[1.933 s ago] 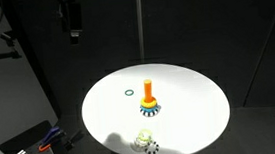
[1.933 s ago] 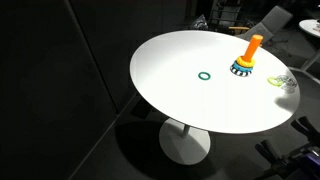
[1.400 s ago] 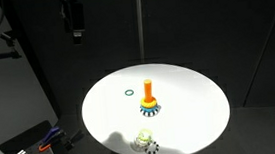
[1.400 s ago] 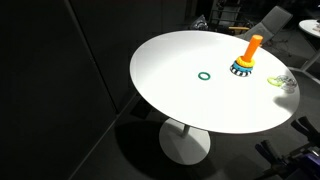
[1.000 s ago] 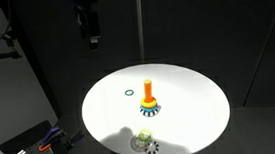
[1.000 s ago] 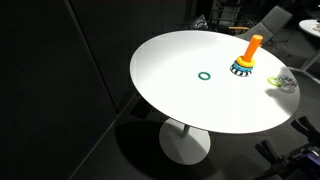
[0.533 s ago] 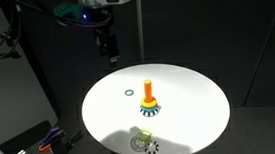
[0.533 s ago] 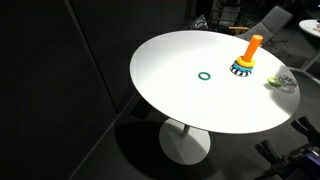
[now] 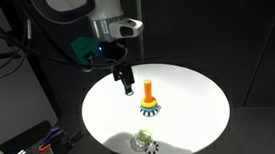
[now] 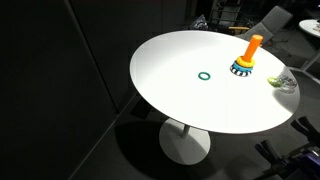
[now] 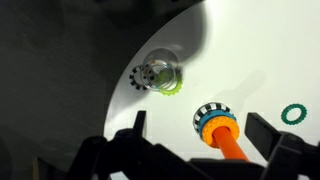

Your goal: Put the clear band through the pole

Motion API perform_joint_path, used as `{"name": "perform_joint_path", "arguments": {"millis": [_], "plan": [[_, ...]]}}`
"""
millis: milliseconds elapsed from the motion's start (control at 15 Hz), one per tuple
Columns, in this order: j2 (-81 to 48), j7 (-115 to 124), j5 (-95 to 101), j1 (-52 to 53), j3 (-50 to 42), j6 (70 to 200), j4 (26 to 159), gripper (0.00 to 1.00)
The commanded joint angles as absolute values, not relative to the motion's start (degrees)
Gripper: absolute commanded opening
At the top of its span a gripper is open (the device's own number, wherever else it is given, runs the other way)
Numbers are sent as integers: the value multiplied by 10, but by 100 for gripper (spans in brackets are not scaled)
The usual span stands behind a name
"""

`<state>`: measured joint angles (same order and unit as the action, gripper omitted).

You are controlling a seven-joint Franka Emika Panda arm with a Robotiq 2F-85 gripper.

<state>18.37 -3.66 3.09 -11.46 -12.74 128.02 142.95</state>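
Clear band [image 11: 158, 66] lies near the table's edge, bunched with a yellow-green ring [image 11: 170, 88] and a dotted ring [image 11: 138, 76], while the gripper [image 9: 129, 89] hangs beside the pole, fingers spread and empty, so the approach is in hand and next likely calls for lowering onto that faint band alone.

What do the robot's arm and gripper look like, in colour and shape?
The arm has thick, rounded, pale grey-white segments. A teal part sits near the wrist. The gripper below is black, with two dark, blocky fingers. No markings are legible.
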Motion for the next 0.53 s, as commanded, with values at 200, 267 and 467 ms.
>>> {"name": "perform_joint_path", "arguments": {"millis": [200,267,467], "plan": [[159,-41,30,-122,-128,1307,1432,100],[159,-41,30,-122,-128,1307,1432,100],[159,-41,31,-122,-128,1307,1432,100]]}}
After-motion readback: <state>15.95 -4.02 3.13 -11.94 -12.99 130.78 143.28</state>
